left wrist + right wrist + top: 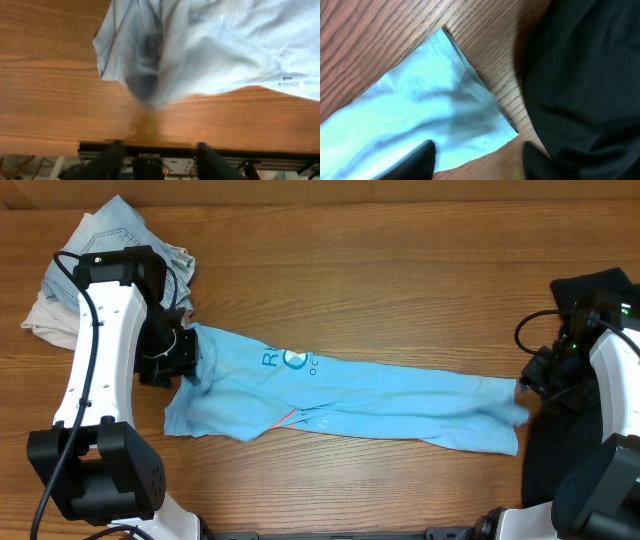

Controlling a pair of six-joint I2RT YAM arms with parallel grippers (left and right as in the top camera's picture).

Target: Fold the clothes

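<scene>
Sky-blue T-shirt (350, 395) lies mid-table as a long narrow band. I'd call the lengthwise fold done, crosswise folds not yet. Left gripper (157, 150) is spread, bare wood between its fingers, above the shirt's end. Right gripper (479, 159) is spread over the other hem, pinching nothing I can see. Black garment (590, 295), denim shorts (120, 230) and beige cloth (40, 315) lie unfolded.

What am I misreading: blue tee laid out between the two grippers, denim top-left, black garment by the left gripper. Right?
Not quite. The black garment lies by the right gripper, not the left gripper; the overhead view shows it. The blue tee does lie between them, with the denim top-left.
</scene>
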